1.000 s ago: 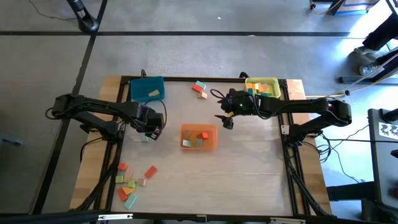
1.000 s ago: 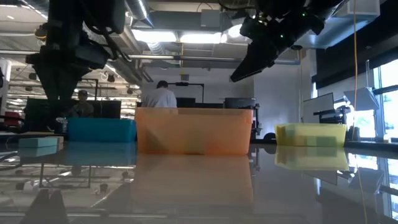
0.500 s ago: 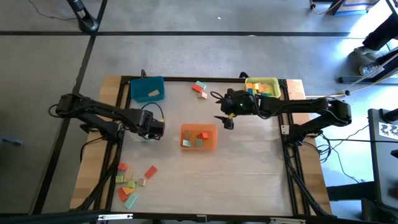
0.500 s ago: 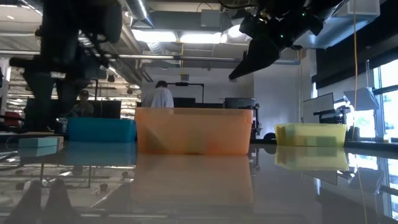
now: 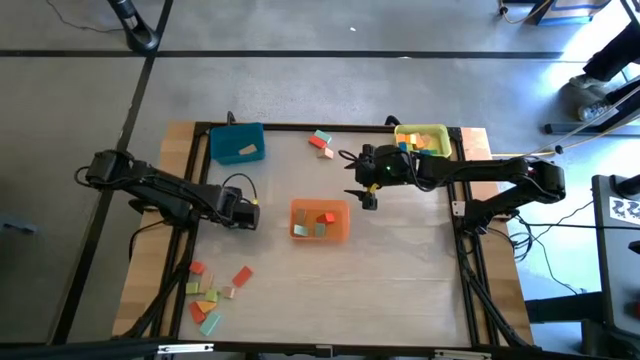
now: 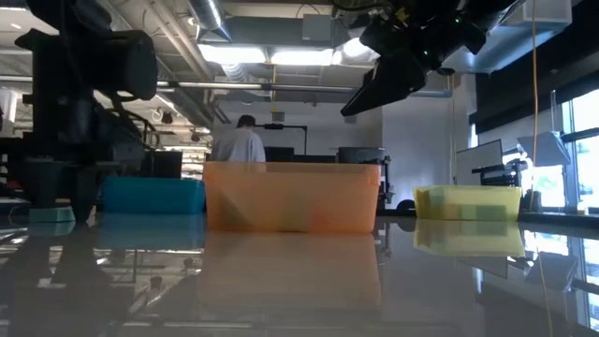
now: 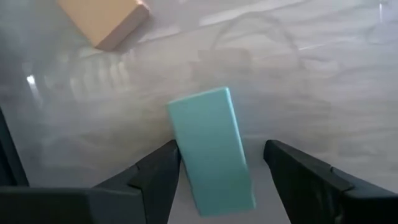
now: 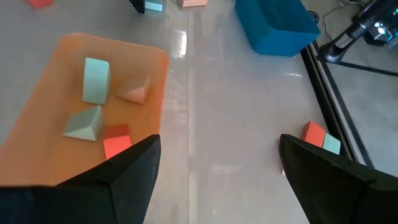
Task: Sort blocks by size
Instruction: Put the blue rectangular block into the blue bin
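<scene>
Left gripper (image 7: 217,180), jaws apart, straddles a light blue block (image 7: 213,149) lying on the worktop (image 5: 400,270) left of the orange tray (image 5: 320,221). Right gripper (image 5: 366,194), open, hovers beyond that tray's far right corner; bare worktop lies nearer the camera.

Blocks (image 5: 317,224) in the middle tray (image 5: 320,235); more blocks (image 5: 212,295) piled on the table (image 5: 400,280), front left.

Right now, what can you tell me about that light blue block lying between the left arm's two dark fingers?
The light blue rectangular wooden block is a smooth, matte slab with crisp edges. It lies flat on the pale glossy table, slightly askew, between the open fingers of the left end effector, which do not visibly grip it. A tan wooden block lies apart from it, farther off.
</scene>
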Controlling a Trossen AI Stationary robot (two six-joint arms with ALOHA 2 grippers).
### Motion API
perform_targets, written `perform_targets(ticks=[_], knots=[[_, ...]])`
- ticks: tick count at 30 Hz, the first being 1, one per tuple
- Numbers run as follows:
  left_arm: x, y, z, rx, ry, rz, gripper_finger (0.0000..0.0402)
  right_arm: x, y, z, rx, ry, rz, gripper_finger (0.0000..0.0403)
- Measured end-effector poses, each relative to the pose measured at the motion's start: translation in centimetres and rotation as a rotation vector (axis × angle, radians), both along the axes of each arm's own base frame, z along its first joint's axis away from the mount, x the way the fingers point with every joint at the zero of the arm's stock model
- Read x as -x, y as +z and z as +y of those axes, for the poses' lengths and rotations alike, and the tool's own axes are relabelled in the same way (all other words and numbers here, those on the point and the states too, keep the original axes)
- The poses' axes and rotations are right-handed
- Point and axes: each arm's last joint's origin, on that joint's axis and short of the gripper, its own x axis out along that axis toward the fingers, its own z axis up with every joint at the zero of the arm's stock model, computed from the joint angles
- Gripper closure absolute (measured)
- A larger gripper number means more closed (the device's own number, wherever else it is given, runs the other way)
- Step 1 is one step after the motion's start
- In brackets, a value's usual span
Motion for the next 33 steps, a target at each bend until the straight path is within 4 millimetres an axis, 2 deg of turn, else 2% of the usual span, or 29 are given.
perform_targets(ticks=[4, 11, 16, 20, 24, 29, 33], knots=[[0.1, -0.1, 0.0, 0.0, -0.042, 0.013, 0.0191, 0.0, 0.0, 0.0, 0.033, 0.022, 0.006, 0.0077], [0.0, 0.1, 0.0, 0.0, -0.162, 0.015, 0.0285, 0.1, -0.1, 0.0, 0.044, 0.011, 0.025, 0.0077], [-0.5, 1.4, 0.2, -0.015, -0.243, -0.023, 0.0289, 0.4, -0.5, 0.0, -0.009, -0.029, 0.063, 0.0077], [-1.5, 3.7, 1.1, -0.077, -0.259, -0.125, 0.0278, 0.5, -0.6, 0.0, -0.066, -0.07, 0.07, 0.0077], [-2.2, 6.3, 2.6, -0.19, -0.305, -0.199, 0.0276, 0.5, -0.7, 0.0, -0.072, -0.095, 0.078, 0.0077], [-2.6, 8.9, 5.7, -0.365, -0.327, -0.231, 0.028, 0.7, -0.8, -0.1, -0.088, -0.166, 0.089, 0.0077], [-2.6, 9.7, 8.9, -0.482, -0.342, -0.237, 0.0276, 0.7, -0.8, -0.2, -0.083, -0.178, 0.09, 0.0077]])
